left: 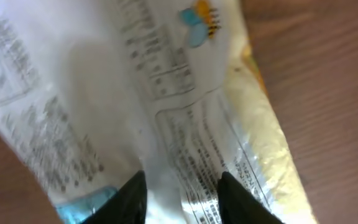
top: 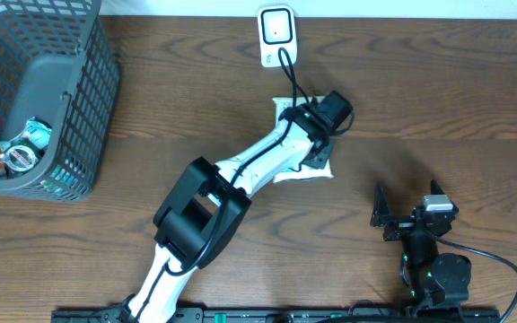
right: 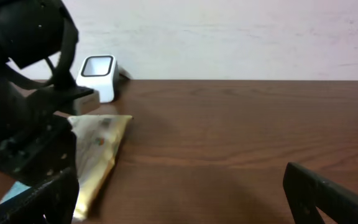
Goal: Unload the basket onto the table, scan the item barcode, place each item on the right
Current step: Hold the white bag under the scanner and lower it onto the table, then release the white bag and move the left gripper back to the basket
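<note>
Worktop (top: 438, 99): brown wood-grain surface, matt. Basket (top: 61, 108): grey plastic lattice, tapered walls, upper left of the overhead frame, with small wrapped items (top: 16, 154) in its lower corner. Packet (left: 166, 93): flat pouch of glossy clear and white film with pale yellow contents, lying on the worktop at centre frame, just below the scanner (top: 276, 34). It has dense printed panels too blurred to read and a small blue and yellow figure (left: 201, 22). Left end effector (left: 182, 196): black fingers apart over the packet with film showing between them; contact cannot be told. Right end effector (right: 185, 196): lower right of the overhead frame, fingers spread wide, nothing between. The scanner is a small white rounded block with a dark-edged window.
</note>
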Available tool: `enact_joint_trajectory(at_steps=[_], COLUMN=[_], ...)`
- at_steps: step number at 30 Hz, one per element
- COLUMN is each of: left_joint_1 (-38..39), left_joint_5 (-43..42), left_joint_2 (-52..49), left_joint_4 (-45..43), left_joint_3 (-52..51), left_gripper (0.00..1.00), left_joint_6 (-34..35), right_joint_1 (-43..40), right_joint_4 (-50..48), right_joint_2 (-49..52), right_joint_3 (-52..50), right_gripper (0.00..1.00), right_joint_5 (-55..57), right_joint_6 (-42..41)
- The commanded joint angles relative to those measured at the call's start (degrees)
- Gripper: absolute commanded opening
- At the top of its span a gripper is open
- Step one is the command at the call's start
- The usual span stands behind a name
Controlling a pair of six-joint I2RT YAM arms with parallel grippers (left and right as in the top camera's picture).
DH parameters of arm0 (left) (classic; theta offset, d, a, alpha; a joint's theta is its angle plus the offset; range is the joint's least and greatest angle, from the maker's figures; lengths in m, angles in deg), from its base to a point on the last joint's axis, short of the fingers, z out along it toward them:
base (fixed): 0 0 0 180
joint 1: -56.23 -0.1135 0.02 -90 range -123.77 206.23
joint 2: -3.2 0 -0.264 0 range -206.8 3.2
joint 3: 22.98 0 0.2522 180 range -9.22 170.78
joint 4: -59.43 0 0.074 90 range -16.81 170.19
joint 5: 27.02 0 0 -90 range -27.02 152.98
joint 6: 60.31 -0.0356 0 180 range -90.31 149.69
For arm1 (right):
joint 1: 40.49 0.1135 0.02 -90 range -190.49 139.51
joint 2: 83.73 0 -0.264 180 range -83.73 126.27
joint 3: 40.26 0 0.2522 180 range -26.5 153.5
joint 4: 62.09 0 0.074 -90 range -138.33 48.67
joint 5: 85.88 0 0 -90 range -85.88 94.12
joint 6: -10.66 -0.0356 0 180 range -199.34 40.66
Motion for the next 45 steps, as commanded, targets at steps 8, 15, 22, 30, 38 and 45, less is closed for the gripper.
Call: enact_joint_trajectory(at_steps=[8,15,22,30,38,45], left_joint_1=[-4.0,-9.0,-20.2,-36.7,-53.8,-67.3], left_joint_5=[-0.3,-0.3,3.9,8.6,9.2,9.2], left_joint_2=[13.4,27.5,41.1,48.0,46.2,41.0], left_joint_4=[1.0,0.4,1.0,-5.3,-10.8,-4.9], left_joint_3=[0.0,0.0,0.0,0.0,0.0,0.0], left_gripper=[0.47,0.66,0.86,0.89,0.9,0.97], left_joint_6=[-4.1,-7.7,-7.7,-11.0,-11.2,-11.1], right_joint_1=[-0.2,-0.2,-0.2,-0.2,-0.2,-0.2], right_joint_4=[0.2,0.2,0.2,0.2,0.2,0.2], right_joint_2=[-0.4,-0.4,-0.4,-0.4,-0.4,-0.4], right_joint_3=[-0.1,-0.1,-0.1,-0.1,-0.1,-0.1], right_gripper=[0.99,0.99,0.99,0.99,0.99,0.99], right_joint_5=[0.1,0.1,0.1,0.1,0.1,0.1], right_joint_6=[-0.6,-0.6,-0.6,-0.6,-0.6,-0.6])
